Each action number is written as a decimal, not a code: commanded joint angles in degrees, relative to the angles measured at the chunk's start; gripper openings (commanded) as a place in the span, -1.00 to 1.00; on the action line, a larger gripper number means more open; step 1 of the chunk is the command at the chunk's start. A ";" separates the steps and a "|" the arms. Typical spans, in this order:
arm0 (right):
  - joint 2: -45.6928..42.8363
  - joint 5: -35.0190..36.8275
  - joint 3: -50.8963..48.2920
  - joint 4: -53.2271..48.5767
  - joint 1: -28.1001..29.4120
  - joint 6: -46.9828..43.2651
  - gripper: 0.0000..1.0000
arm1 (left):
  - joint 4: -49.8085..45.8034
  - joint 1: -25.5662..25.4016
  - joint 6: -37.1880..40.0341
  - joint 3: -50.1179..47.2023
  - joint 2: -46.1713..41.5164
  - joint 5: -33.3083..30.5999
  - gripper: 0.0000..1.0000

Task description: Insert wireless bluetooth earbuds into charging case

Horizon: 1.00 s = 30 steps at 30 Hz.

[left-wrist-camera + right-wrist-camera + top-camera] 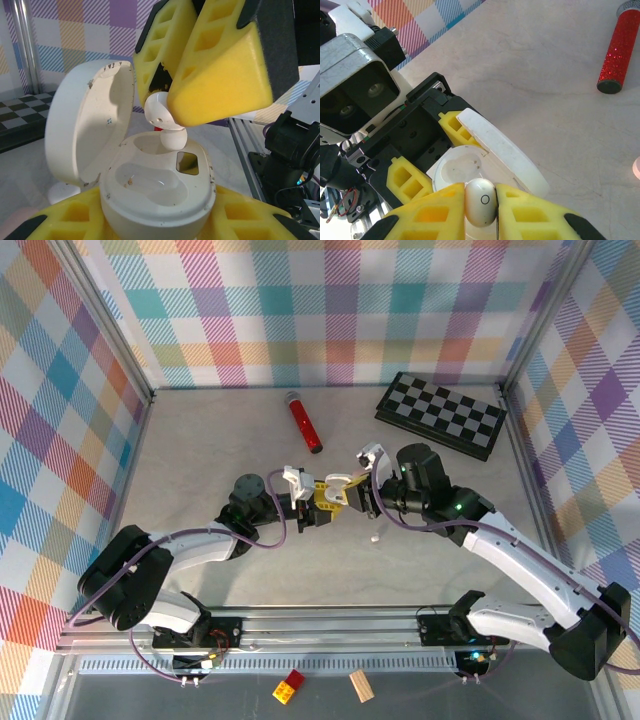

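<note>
The white charging case [157, 192] stands open with its lid [85, 130] swung toward the back of the table. My left gripper [157, 222] is shut on its base, a yellow pad on either side. A white earbud [165, 117] is pinched in my right gripper [480, 210], which is shut on it. The bud's lower end sits at the mouth of the case's far socket; the near socket is empty. From above, both grippers meet at mid-table, left gripper [305, 502] and right gripper [352, 495]. A second tiny white earbud [374, 537] lies loose on the table just right of them.
A red glitter tube [305, 422] lies behind the grippers. A folded chessboard [442, 414] rests at the back right. Plaid walls close in three sides. A small red-yellow block [290, 687] and a wooden block [360, 686] lie below the front rail.
</note>
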 commanded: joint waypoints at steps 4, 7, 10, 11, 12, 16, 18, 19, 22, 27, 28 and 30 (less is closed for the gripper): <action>0.25 1.57 1.88 -1.76 0.47 -1.77 -0.63 | 0.94 0.35 0.66 1.49 -1.58 1.23 -0.29; 0.36 1.57 2.00 -2.35 0.56 -1.86 -0.63 | 0.90 0.39 0.64 1.41 -1.67 1.06 -0.29; 0.42 1.72 2.18 -3.03 0.56 -1.98 -0.63 | 0.90 0.35 0.76 1.41 -1.76 1.01 -0.29; 0.50 1.66 2.22 -3.19 0.58 -1.95 -0.63 | 0.92 0.35 0.71 1.41 -1.75 0.99 -0.29; 0.66 1.57 2.43 -3.59 0.61 -1.96 -0.62 | 0.98 0.35 0.71 1.41 -1.71 1.05 -0.29; 1.13 1.40 3.00 -4.14 0.65 -1.44 -0.46 | 1.07 0.35 0.66 1.34 -1.56 1.14 -0.29; 0.96 1.55 3.26 -4.02 0.65 -1.18 -0.41 | 1.24 0.35 0.62 1.32 -1.41 1.09 -0.29; 0.72 1.65 3.36 -3.97 0.65 -0.95 -0.38 | 1.34 0.35 0.57 1.24 -1.41 1.07 -0.29; -0.52 2.22 3.07 -3.53 0.60 -0.54 -0.26 | 1.51 0.39 0.66 1.07 -1.42 0.96 -0.29; -6.34 4.47 -1.31 -0.07 0.63 -0.34 -0.06 | 2.33 0.42 0.54 0.46 -1.49 0.25 -0.29; -8.18 5.04 -2.86 1.01 0.65 -0.05 -0.03 | 2.46 0.50 0.50 0.28 -1.49 0.09 -0.29; -11.61 6.44 -5.90 2.27 0.53 0.70 0.03 | 2.55 0.83 0.36 -0.16 -1.42 -0.34 -0.29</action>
